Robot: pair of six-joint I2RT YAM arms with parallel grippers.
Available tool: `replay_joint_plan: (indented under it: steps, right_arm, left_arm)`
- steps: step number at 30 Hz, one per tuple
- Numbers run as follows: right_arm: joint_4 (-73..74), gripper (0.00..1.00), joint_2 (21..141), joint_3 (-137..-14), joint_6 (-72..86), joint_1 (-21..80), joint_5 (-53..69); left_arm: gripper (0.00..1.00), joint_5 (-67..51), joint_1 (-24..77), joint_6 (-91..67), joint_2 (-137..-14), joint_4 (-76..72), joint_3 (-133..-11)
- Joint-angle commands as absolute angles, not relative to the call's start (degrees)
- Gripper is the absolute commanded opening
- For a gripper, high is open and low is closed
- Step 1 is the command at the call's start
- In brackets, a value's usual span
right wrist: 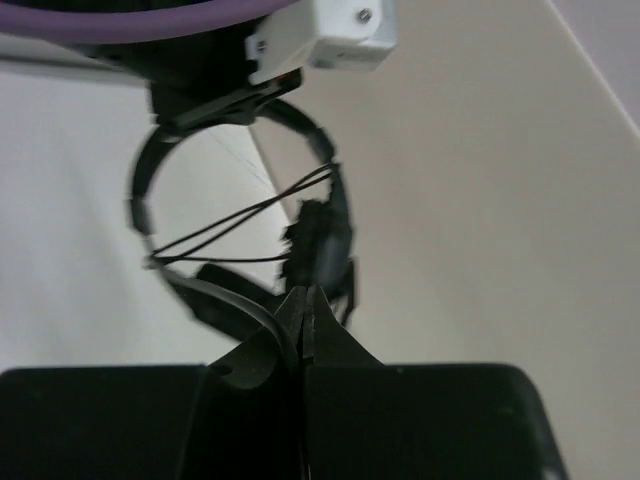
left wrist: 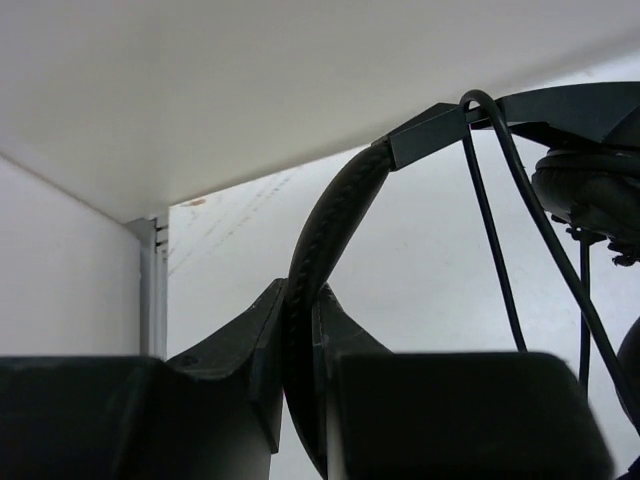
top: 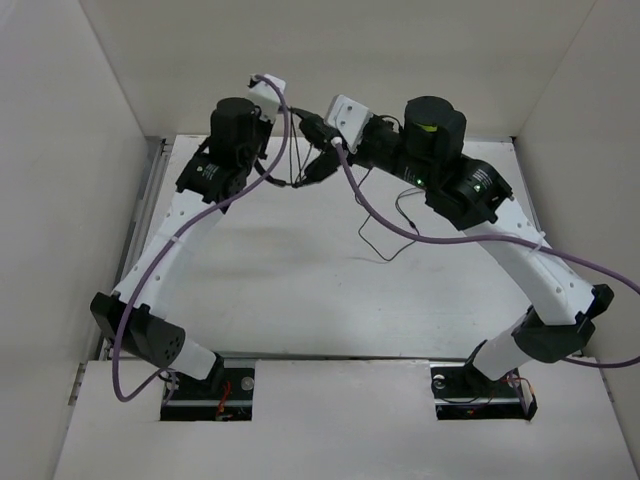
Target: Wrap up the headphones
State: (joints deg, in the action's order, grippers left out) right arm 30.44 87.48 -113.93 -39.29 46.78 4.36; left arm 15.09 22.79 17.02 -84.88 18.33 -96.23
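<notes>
Though raised above the far part of the table between both wrists, hard to pick out from overhead: headphones largely masked there by dark arm housings. Clearer from the wrists.

Left gripper clamped on the padded headband, fingers closed either side of it, lower stretch of band cut off behind the gripper body. One earcup at the right frame edge, only partly in view.

Right gripper pinched fully together, apparently on the thin black cable; blurred at close range, so cannot be certain of the exact contact. Just beyond those fingertips, a fuzzy dark earcup, out of focus.

Several cable strands stretched across the open headband loop, others hooked over the band near its slider. Rest of the cable trailing down onto the table right of centre, lying in a loose bend; its end too small to make out.

White camera housing of the left wrist above the headband in the right wrist view. Thick purple robot cable passing over the trailing length in the overhead view. Metal rail along the table's left edge, white walls on three sides.
</notes>
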Motion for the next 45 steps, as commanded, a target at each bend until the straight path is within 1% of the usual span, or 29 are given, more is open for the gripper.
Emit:
replay_joint_plan:
  steps: [1, 5, 10, 14, 19, 23, 26, 32, 38, 45]
  right_arm:
    - [26.12, 0.00, 87.19, -114.97, -51.05, 46.19, -5.88]
    - [18.48, 0.00, 87.19, -109.79, -54.84, 43.29, -8.35]
    - [12.05, 0.00, 87.45, -105.65, -54.50, 37.58, -5.55]
    - [11.51, 0.00, 89.03, -106.34, -52.21, 34.33, -1.77]
    - [12.39, 0.00, 91.66, -109.50, -48.08, 31.69, 2.37]
    - [12.74, 0.00, 92.55, -110.74, -48.43, 31.60, 2.20]
    - [13.62, 0.00, 91.85, -112.14, -49.13, 31.86, 1.76]
    - [18.54, 0.00, 90.18, -116.45, -46.93, 34.57, 2.90]
    - [24.17, 0.01, 88.68, -119.27, -49.74, 41.61, -2.28]
    - [25.84, 0.01, 87.63, -118.22, -52.28, 43.81, -7.72]
  left_arm:
    - [0.00, 15.04, 26.31, 19.86, -79.98, 16.78, -94.22]
    - [0.00, 11.70, 29.74, 19.25, -78.67, 18.28, -93.08]
    - [0.00, 5.20, 34.57, 19.60, -75.42, 20.39, -92.55]
    - [0.00, -0.07, 37.04, 19.77, -74.09, 23.02, -95.53]
    - [0.00, -3.77, 38.80, 20.30, -74.00, 26.27, -99.13]
    - [0.00, -4.83, 39.06, 22.31, -74.09, 27.77, -99.49]
    - [0.00, -3.17, 39.15, 26.27, -73.92, 27.69, -97.04]
    - [0.00, 5.25, 38.45, 29.70, -75.49, 23.47, -92.38]
    - [0.00, 21.42, 37.66, 35.50, -80.15, 17.94, -91.58]
    - [0.00, 27.68, 36.26, 36.56, -81.82, 15.03, -91.84]
